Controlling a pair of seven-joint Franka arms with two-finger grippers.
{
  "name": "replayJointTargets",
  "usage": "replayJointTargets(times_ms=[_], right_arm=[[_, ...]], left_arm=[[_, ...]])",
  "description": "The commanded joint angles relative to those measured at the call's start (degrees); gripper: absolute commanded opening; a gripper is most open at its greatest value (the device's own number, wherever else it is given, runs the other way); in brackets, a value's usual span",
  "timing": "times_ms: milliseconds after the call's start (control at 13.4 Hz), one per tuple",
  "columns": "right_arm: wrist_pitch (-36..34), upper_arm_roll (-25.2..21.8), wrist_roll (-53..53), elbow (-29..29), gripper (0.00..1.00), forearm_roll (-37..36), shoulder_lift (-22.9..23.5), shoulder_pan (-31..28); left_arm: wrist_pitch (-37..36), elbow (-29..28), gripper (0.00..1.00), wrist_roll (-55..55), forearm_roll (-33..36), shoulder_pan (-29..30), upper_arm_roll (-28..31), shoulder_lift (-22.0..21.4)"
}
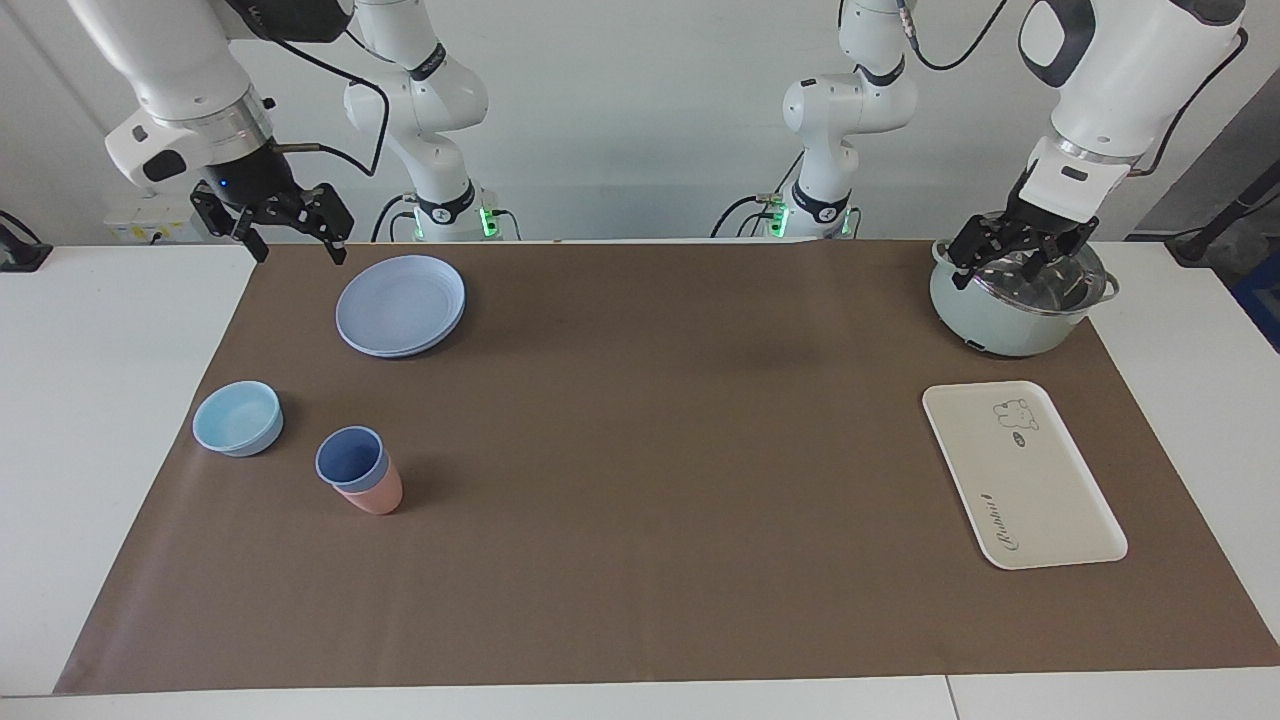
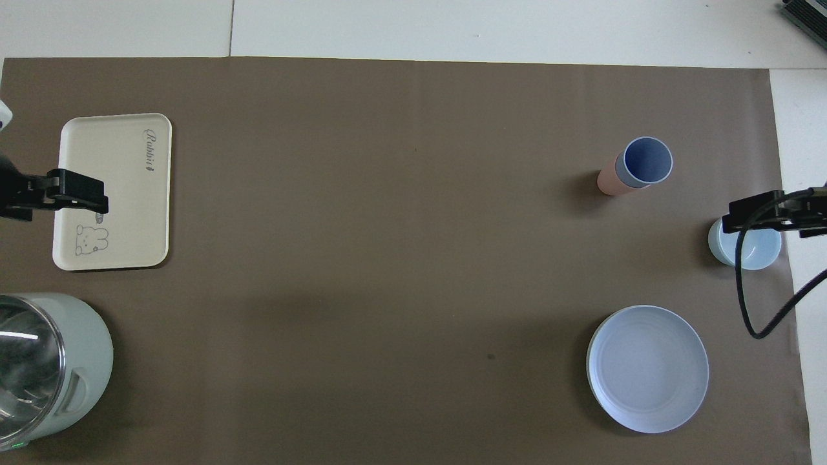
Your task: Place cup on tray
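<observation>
The periwinkle-blue cup [image 1: 350, 457] stands nested inside a pink cup [image 1: 372, 495] toward the right arm's end of the table; both also show in the overhead view, the blue cup [image 2: 646, 161] and the pink cup [image 2: 607, 182]. The cream-white tray [image 1: 1030, 490] with the rabbit print lies flat toward the left arm's end [image 2: 123, 194], with nothing on it. My right gripper [image 1: 298, 250] hangs open and empty in the air near the light-blue bowl. My left gripper [image 1: 1012, 272] hangs open and empty near the tray.
A round blue plate [image 1: 400, 305] lies nearer to the robots than the cups. A low light-blue bowl [image 1: 238, 418] sits beside the cups. A pale green pot [image 1: 1000, 330] with a glass lid stands nearer to the robots than the tray.
</observation>
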Motion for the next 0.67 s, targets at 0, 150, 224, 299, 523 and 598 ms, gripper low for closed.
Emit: replayJointTargets(times_ms=[0, 150, 224, 299, 523, 598], right_arm=[[0.14, 0.14, -0.75, 0.15, 1.00, -0.91, 0.04, -0.47], [0.31, 0.23, -0.48, 0.15, 1.00, -0.73, 0.04, -0.56], [0.48, 0.23, -1.00, -0.20, 1.00, -0.21, -0.14, -0.65], [1.36, 0.15, -3.27, -1.50, 1.00, 0.32, -0.57, -1.17], [12.05, 0.14, -22.23, -6.24, 1.00, 1.99, -1.37, -5.38], [15.74, 0.14, -26.89, -8.18, 1.00, 4.17, -1.37, -6.70]], left_arm=[[-0.17, -0.81, 1.00, -0.59, 0.89, 0.50, -0.40, -0.88], [-0.17, -0.81, 1.00, -0.42, 0.98, -0.03, -0.41, -0.88], [-0.35, -0.81, 1.00, -0.50, 0.98, -0.03, -0.41, -0.88], [-0.96, -0.81, 1.00, -0.33, 0.98, -0.03, -0.41, -0.97], [-1.05, -0.90, 1.00, -0.68, 0.89, 0.41, -0.41, -1.06], [-0.79, -0.81, 1.00, -0.59, 0.98, 0.41, -0.41, -1.06]])
